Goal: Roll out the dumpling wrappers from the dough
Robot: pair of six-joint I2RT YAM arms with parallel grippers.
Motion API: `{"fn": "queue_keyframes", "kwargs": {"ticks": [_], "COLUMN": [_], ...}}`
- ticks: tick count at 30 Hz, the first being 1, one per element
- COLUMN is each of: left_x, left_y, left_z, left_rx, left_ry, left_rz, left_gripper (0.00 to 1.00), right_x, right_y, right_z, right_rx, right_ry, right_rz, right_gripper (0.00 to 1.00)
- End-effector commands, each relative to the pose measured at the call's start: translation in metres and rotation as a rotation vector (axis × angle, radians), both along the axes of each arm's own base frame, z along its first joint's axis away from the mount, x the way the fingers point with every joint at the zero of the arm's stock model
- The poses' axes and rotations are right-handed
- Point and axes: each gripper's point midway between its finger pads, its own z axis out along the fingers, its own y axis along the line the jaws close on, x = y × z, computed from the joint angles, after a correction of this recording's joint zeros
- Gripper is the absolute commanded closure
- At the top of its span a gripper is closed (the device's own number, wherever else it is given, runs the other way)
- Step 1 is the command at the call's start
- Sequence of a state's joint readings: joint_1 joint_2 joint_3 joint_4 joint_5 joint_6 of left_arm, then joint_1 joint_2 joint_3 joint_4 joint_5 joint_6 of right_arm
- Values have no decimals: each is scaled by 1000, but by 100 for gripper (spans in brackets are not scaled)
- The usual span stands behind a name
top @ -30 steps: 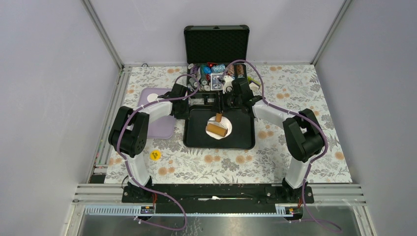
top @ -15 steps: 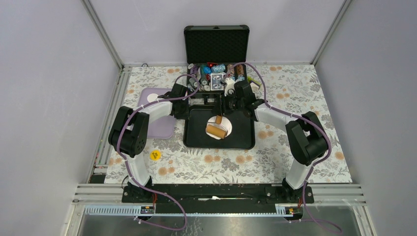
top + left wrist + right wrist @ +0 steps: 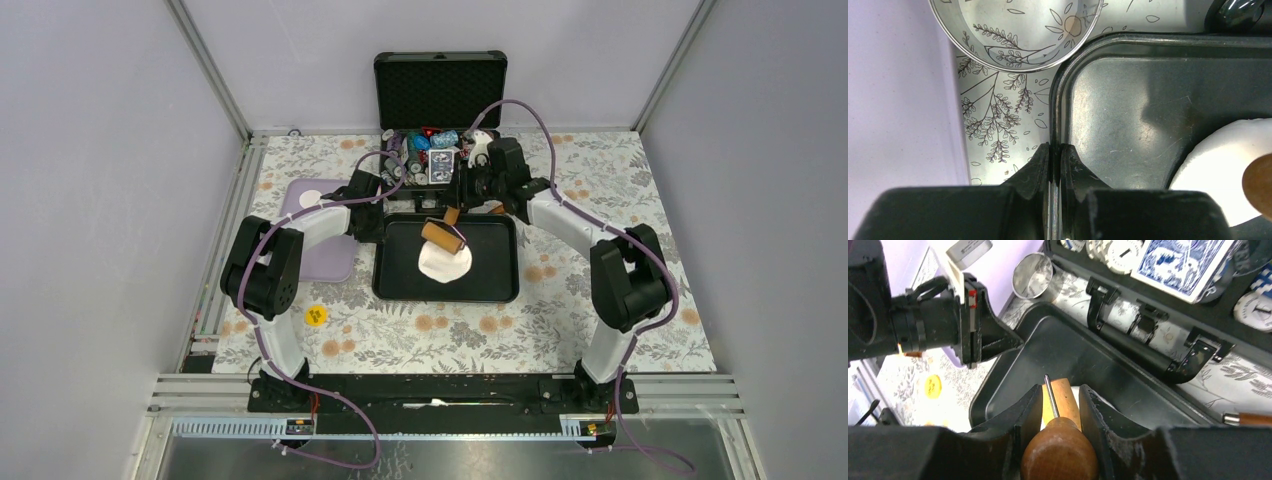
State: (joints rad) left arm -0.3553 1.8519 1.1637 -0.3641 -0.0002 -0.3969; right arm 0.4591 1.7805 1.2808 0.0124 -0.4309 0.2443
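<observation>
Dough [image 3: 443, 264], a flat white sheet, lies in the middle of the black tray [image 3: 500, 285]. The tray sits on the flowered table [image 3: 600, 190] in front of an open black case [image 3: 440, 90]. A lilac board [image 3: 335, 262] lies left of the tray. The left gripper [image 3: 1054, 150] has its fingers pinched almost together on the tray's left rim. The right gripper [image 3: 1060, 395] clamps the handle of a wooden rolling pin [image 3: 443, 237], whose roller sits at the dough's far edge, possibly touching it. A steel ring cutter [image 3: 1008, 59] stands just off the tray's corner. One round dumpling wrapper [image 3: 311, 197] rests on the board.

left gripper [image 3: 1054, 152]: clamped, low | right gripper [image 3: 1059, 395]: clamped, arm extended forward
</observation>
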Motion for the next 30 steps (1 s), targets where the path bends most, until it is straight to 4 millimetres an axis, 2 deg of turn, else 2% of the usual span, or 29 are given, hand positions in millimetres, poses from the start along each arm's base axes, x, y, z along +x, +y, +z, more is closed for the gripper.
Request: {"fn": "queue_keyframes", "kwargs": {"ticks": [1,8,14,23,27,30], "left_x": [-8,-8,-8,-8,-9,-8], "left_y": [24,23,23,23,24,24], "left_z": [-10,-10,-9,-9,-9,-9], "left_rx": [98,99,98,100,101,100], "left_ry": [23,22,20,20,21,20], "left_rz": [24,24,24,24,24,24], "left_gripper": [100,100,100,100,100,100], "right_x": [16,-21,-49,-73,-86,-84], "right_y": [3,6,-4,-12,-10,-8], "right_z": [-6,-82,-118,-144,-151,-148], "right_rx": [-37,-180,-268,-328,-316,-288], "right_ry": [-19,88,166,212,238,204], "right_rz": [-53,-37,-20,14,37,38], "right_gripper": [100,100,100,100,100,100]}}
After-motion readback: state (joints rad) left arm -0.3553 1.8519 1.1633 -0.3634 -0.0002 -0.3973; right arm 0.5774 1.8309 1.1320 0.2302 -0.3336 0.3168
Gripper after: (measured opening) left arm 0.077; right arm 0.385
